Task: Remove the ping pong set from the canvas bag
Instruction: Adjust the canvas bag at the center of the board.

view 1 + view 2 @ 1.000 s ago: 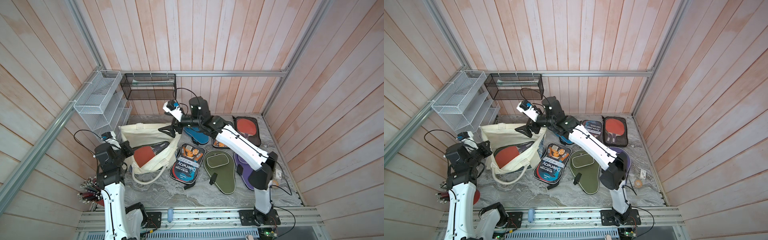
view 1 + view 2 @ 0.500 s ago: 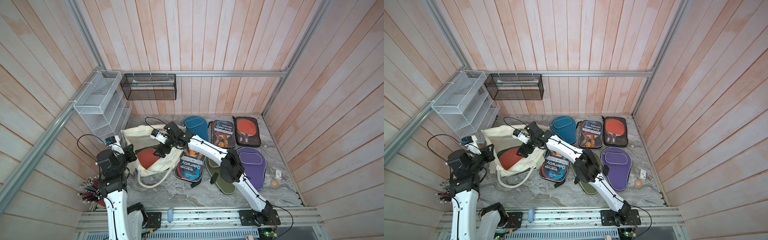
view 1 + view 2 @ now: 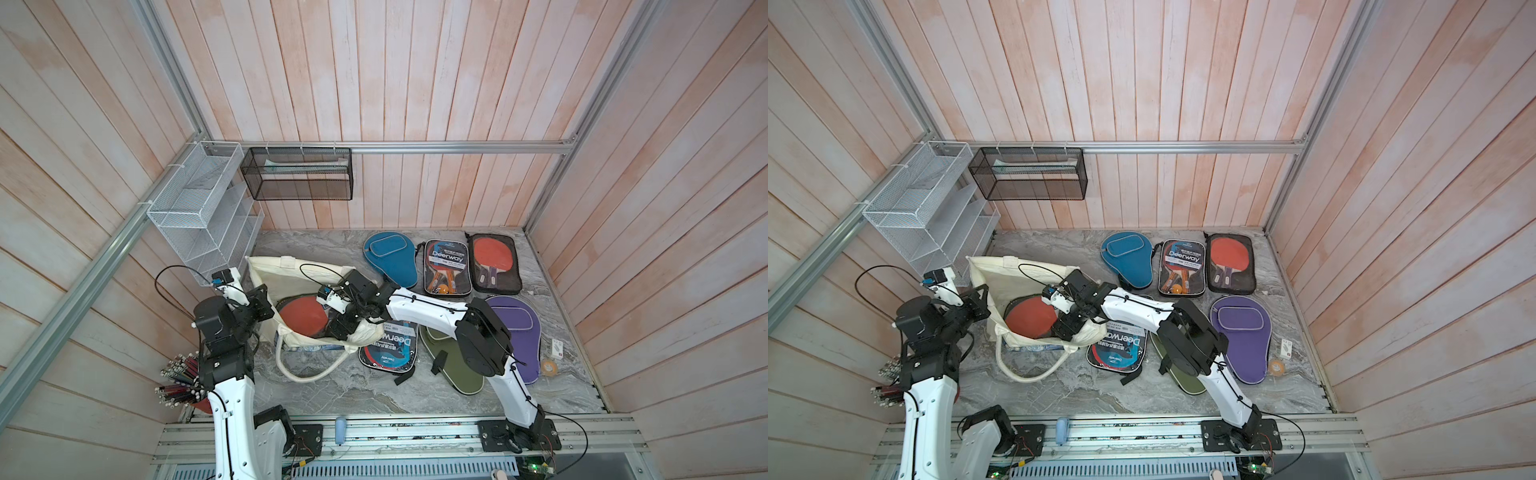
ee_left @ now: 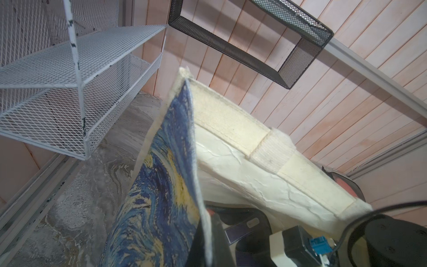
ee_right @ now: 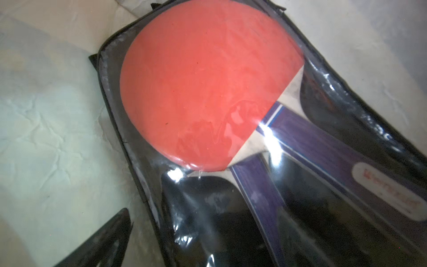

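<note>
- The large cream canvas bag (image 3: 291, 276) with a blue-and-yellow swirl print (image 4: 157, 203) lies at about 9 o'clock on the grey marble tabletop (image 3: 340, 390). Its mouth gapes upward and a thick handle loop trails toward 6 o'clock.
- The ping pong set (image 3: 301, 318), a red-faced paddle with purple handles in a clear-fronted black zip case (image 5: 208, 92), lies inside the bag on the cream lining. It shows in both top views (image 3: 1030, 320).
- The left gripper (image 3: 265, 308) sits at the bag's 9 o'clock edge, clamped tight on the rim.
- The right gripper (image 3: 338, 328) is down in the bag's mouth at the set's 3 o'clock side. Its jaws are spread fully wide and grip nothing. One dark finger (image 5: 104, 240) shows just beside the case.
- A blue-and-black Deerway case (image 3: 390, 349) touches the bag's 4 o'clock side.
- A teal paddle cover (image 3: 390, 259) lies at 12 o'clock and a purple paddle cover (image 3: 521, 328) at 3 o'clock.
</note>
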Tool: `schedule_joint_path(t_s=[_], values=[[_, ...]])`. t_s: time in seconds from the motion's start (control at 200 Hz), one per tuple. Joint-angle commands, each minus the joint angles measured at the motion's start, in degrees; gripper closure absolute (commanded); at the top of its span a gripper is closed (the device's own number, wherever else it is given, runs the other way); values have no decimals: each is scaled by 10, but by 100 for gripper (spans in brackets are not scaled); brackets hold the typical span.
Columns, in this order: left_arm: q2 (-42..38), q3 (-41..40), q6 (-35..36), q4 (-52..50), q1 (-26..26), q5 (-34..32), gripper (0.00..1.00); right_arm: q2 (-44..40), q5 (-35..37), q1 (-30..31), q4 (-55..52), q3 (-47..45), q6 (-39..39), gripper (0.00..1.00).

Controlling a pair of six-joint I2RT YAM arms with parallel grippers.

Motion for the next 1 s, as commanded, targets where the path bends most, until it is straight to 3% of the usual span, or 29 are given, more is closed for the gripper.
schedule_joint_path(t_s=[0.0,0.155,0.385,0.65,0.805,0.995], values=[[-2,-6,2,61,-1,3,100,13,53,2,-59,-12,16,0],[7,-15,-4,66,-1,5,100,51,97,-3,-88,83,18,0],[12,-21,-1,53,-1,-4,100,165,118,-42,-184,300,80,1],[19,-21,3,54,-1,-6,100,151,143,-67,-192,200,102,1],[34,-19,1,57,-1,-11,100,141,68,-69,-181,144,90,1],[68,-14,-30,50,-1,-7,100,183,-42,-71,-226,178,63,1]])
